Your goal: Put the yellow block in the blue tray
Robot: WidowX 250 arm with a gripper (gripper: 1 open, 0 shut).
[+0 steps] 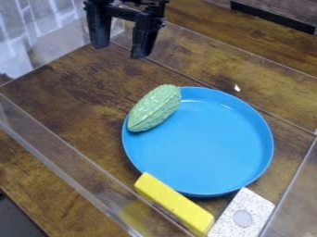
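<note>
Hanging at the top of the single camera view, the gripper [124,39] stood with its two dark fingers spread wide and pointing down at the wooden table [74,93], holding nothing; it was well apart from every object, which suggested that the approach to the target had not yet begun. The yellow block [173,203] lay flat on the table at the bottom of the frame, just outside the near rim of the blue tray [198,139] and touching or almost touching it, so that the task was judged to be wholly undone. The block's long axis ran diagonally, from upper left to lower right in the picture, roughly tangent to the tray's edge; its lower-right end came close beside a white speckled square [244,216] at the frame's bottom edge, though whether the two touched could not be told. A green textured oval [154,107] rested against the tray's far-left rim, inside the tray, leaving most of the tray floor bare for the block. A clear low wall [50,153] bounded the working area on the left, and the block sat close to its near corner, which probably would limit how the fingers could straddle the block's short sides.
</note>
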